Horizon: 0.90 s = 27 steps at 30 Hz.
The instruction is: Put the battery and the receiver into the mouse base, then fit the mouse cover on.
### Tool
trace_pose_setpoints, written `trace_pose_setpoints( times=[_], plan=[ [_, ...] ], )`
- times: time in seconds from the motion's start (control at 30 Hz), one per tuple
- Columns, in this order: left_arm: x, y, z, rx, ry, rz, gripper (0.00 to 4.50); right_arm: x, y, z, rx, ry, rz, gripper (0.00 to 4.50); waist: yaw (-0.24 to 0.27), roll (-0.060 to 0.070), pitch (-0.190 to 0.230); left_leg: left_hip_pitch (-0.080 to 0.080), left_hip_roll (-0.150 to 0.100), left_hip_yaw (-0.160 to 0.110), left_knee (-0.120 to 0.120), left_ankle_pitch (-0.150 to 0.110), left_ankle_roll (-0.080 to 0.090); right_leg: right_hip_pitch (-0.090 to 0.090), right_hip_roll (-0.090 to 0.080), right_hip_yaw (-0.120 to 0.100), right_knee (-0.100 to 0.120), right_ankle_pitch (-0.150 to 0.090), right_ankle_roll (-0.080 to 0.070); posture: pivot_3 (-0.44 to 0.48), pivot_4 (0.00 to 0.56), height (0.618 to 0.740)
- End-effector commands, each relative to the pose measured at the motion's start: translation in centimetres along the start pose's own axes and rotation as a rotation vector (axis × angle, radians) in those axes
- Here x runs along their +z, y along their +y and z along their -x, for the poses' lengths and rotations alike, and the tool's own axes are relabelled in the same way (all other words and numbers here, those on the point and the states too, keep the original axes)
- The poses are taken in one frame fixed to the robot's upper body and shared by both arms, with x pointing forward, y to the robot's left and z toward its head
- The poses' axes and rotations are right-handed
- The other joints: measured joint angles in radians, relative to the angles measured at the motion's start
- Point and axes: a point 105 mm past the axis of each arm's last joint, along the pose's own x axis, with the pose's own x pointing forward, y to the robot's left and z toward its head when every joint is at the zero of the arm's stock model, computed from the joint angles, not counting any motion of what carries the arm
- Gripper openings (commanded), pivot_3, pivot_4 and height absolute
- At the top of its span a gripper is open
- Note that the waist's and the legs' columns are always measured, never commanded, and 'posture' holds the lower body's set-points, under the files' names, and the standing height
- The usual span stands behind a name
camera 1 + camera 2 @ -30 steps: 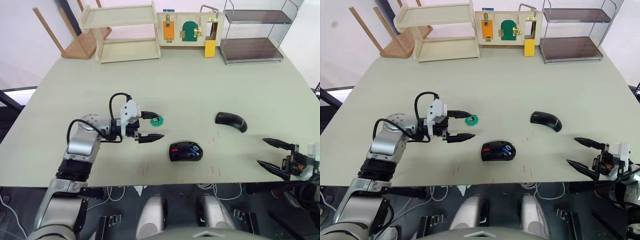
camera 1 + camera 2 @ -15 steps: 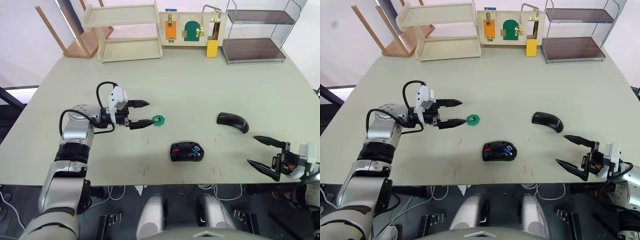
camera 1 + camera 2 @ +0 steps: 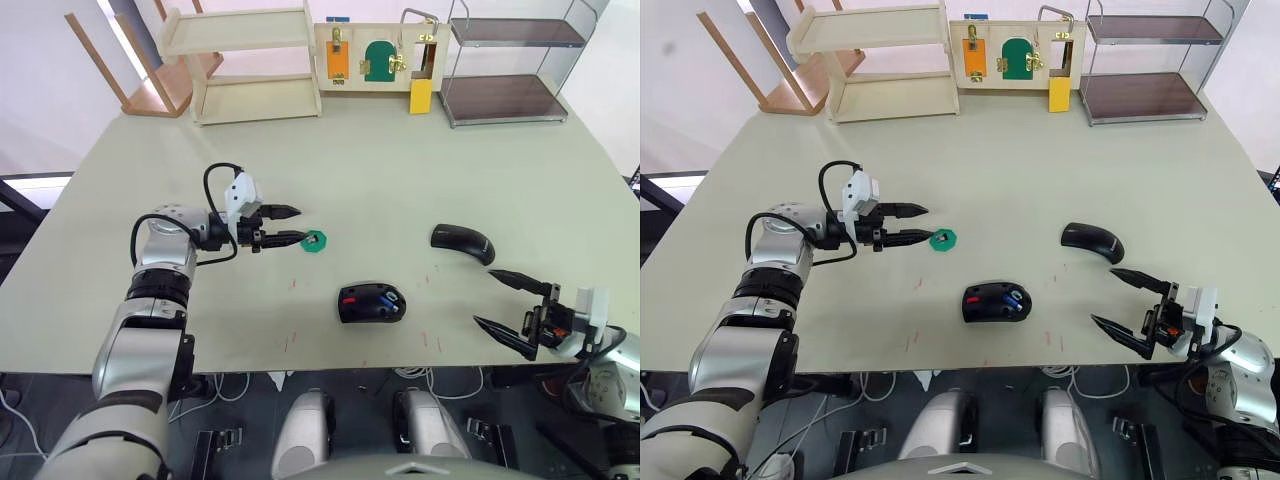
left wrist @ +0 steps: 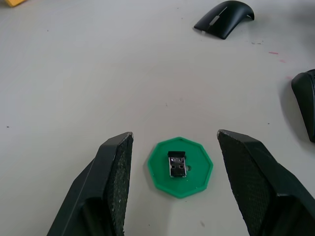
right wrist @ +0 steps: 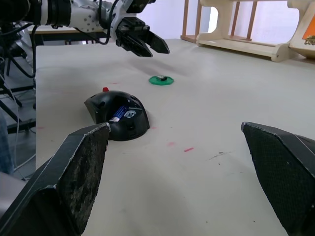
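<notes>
i see the mouse base (image 3: 372, 302) sitting open between my hands with the mouse cover (image 3: 463, 243) past it, and my left gripper (image 4: 174, 184) half open just short of the green disc (image 4: 180, 167) to grab the tiny receiver (image 4: 177, 163) on top.

Receiver (image 4: 177, 163) — black and silver, on green disc (image 4: 196, 181). Mouse base (image 3: 371, 302) black, red and blue inside. Mouse cover (image 3: 462, 242) glossy black. Table (image 3: 400, 170) pale grey-green — faint red marks.

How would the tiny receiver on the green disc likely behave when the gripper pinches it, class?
The receiver is flat and boxy, so it probably won't roll. Being tiny against the wide left gripper fingers, it may slip or twist. It lies loose on the green disc, which might shift.
</notes>
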Motion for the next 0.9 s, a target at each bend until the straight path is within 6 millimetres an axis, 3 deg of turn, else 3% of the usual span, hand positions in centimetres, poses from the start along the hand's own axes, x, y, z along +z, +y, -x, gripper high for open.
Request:
trace_pose_setpoints(
  times=[0.03, 0.1, 0.9],
  plan=[
    [0.8, 0.4, 0.1, 0.009, -0.002, -0.049, 1.56, 0.8, -0.4, -0.3, -0.001, -0.023, 0.05, 4.5, 0.0, 0.0, 0.0, 0.0, 0.0, 0.0, 0.0, 0.0, 0.0, 0.0, 0.0, 0.0, 0.0, 0.0, 0.0, 0.0, 0.15, 0.74],
    [0.8, 0.4, 0.0, 0.018, 0.005, -0.054, 0.65, 0.6, -0.4, -0.3, -0.001, -0.022, 0.051, 4.5, 0.0, 0.0, 0.0, 0.0, 0.0, 0.0, 0.0, 0.0, 0.0, 0.0, 0.0, 0.0, 0.0, 0.0, 0.0, 0.0, 0.15, 0.74],
    [-0.7, 0.1, 0.0, 0.055, 0.07, -0.06, 0.65, -0.1, -0.1, 0.2, -0.036, -0.016, 0.046, 4.5, 0.0, 0.0, 0.0, 0.0, 0.0, 0.0, 0.001, 0.0, 0.0, 0.0, 0.0, 0.0, 0.001, 0.0, 0.0, 0.0, 0.15, 0.74]
  ],
)
